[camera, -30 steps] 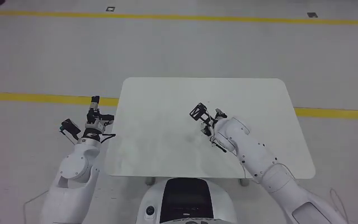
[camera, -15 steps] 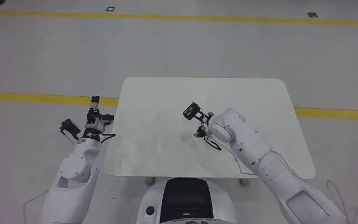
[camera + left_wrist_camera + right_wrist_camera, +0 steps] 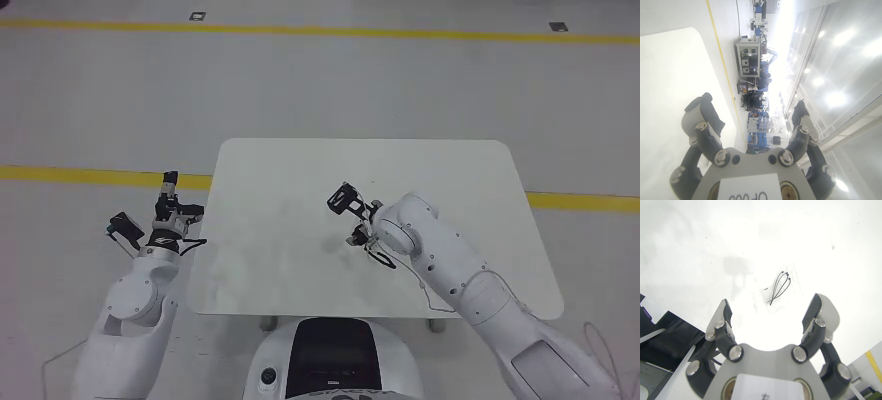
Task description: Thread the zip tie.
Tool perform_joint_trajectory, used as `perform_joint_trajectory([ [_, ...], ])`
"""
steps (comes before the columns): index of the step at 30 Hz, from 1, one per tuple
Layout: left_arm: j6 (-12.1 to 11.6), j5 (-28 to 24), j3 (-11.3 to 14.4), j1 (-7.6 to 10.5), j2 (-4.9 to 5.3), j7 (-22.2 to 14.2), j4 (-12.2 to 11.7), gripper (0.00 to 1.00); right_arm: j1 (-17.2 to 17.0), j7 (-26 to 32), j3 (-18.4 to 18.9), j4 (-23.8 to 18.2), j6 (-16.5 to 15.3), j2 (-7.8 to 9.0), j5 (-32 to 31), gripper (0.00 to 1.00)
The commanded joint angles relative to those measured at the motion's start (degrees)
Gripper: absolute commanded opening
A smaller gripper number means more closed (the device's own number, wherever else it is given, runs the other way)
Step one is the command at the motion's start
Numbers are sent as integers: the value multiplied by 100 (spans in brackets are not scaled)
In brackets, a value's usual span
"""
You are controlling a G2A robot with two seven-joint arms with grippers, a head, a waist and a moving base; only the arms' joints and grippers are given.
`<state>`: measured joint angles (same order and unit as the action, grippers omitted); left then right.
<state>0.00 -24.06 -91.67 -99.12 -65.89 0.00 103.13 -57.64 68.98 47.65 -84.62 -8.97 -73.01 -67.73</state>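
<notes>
Four black zip ties (image 3: 780, 287) lie crossed in a flat clear bag (image 3: 794, 275) on the white table (image 3: 450, 180). My right gripper (image 3: 772, 308) hangs above the bag and slightly short of it, open, with nothing between its ribbed pads (image 3: 810, 309). In the top view the right gripper (image 3: 358, 238) is over the table's middle. My left gripper (image 3: 753, 108) is open and empty, off the table's left edge and pointing away across the floor; in the top view the left gripper (image 3: 168, 188) sits beside that edge.
The table's rounded corner (image 3: 694, 32) lies beside the left gripper. Yellow floor lines (image 3: 320, 32) run behind and beside the table. Workstations and seated people (image 3: 761, 79) are far off in the room.
The right arm shifted left over the table between the earliest frame and half a second ago, then held still. The left arm has not moved.
</notes>
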Motion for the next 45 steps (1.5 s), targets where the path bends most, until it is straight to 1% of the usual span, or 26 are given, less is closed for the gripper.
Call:
perform_joint_trajectory([
  [1,0,0,0,0,0,0,0,100,0,0,0,0,0,0,2,100],
  [8,0,0,0,0,0,0,0,100,0,0,0,0,0,0,2,100],
  [9,0,0,0,0,0,0,0,100,-28,-9,-6,13,50,-1,-13,100],
  [11,0,0,0,0,0,0,0,100,-134,-35,-26,-41,325,-14,-50,100],
  [12,0,0,0,0,0,0,0,100,-158,50,-32,-82,470,-30,0,100],
  [14,0,0,0,0,0,0,0,100,-163,244,-48,-111,660,-63,177,100],
  [15,0,0,0,0,0,0,0,100,-120,441,-59,-100,722,-95,429,100],
  [18,0,0,0,0,0,0,0,100,-3,581,-143,-64,869,-165,668,100],
  [20,0,0,0,0,0,0,0,100,111,676,-194,-16,1049,-221,825,100],
  [24,0,0,0,0,0,0,0,100,334,829,-329,120,1461,-329,921,100],
  [25,0,0,0,0,0,0,0,100,411,855,-362,202,1596,-363,934,100],
  [27,0,0,0,0,0,0,0,100,528,880,-439,343,1765,-419,934,100],
  [29,0,0,0,0,0,0,0,100,681,933,-535,606,2016,-485,852,100],
  [31,0,0,0,0,0,0,0,100,757,890,-600,695,2070,-532,861,100],
  [45,0,0,0,0,0,0,0,100,757,890,-600,695,2070,-532,861,100],
])
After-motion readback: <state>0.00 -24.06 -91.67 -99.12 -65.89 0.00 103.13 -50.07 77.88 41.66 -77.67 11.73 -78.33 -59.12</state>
